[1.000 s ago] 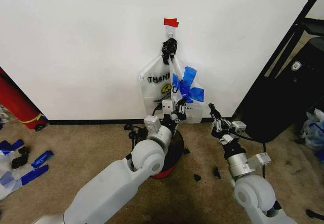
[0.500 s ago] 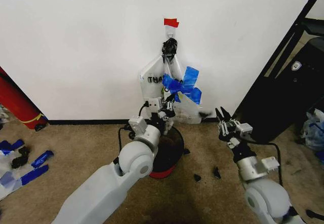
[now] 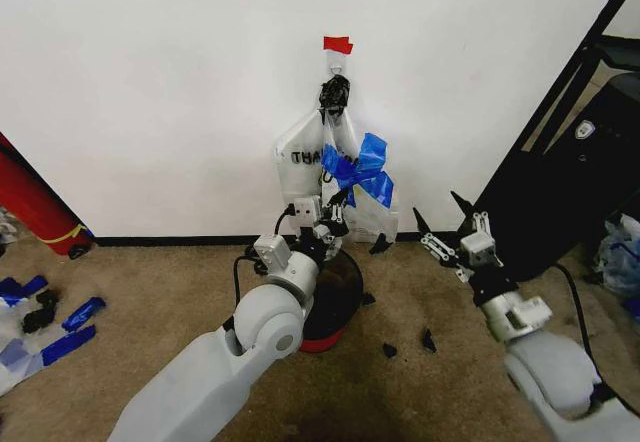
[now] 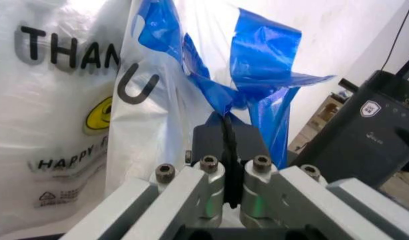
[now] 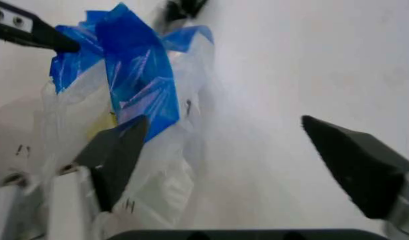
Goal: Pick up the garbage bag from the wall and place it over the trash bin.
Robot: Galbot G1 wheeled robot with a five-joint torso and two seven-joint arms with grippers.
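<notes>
Garbage bag: the thin see-through plastic garbage bag (image 3: 352, 184) with bright blue patches and black lettering hangs from a small hook (image 3: 337, 63) on the plain white wall (image 3: 180, 82), under a piece of red tape (image 3: 338, 44). Its tied handles bunch in a dark knot at the hook.
Second bag: a similar clear "THANK YOU" bag (image 3: 298, 167) with a yellow smiley hangs just behind and to the left, touching the first.
Left gripper: the left gripper (image 3: 335, 215) reaches up from above the bin to the lower part of the blue-patched bag. In the left wrist view (image 4: 228, 150) its fingers are pressed together with only a thin slit between them, and the blue plastic sits right at their tips; whether plastic is pinched there I cannot tell.
Right gripper: the right gripper (image 3: 442, 220) hovers to the right of the bags, apart from them, its black fingers spread wide. In the right wrist view (image 5: 238, 155) the blue patches lie beyond one finger.
Trash bin: the small round black wire-mesh trash bin (image 3: 335, 297) with a red base stands on the brown carpet (image 3: 150, 302) below the bags, partly hidden by the left arm.
</notes>
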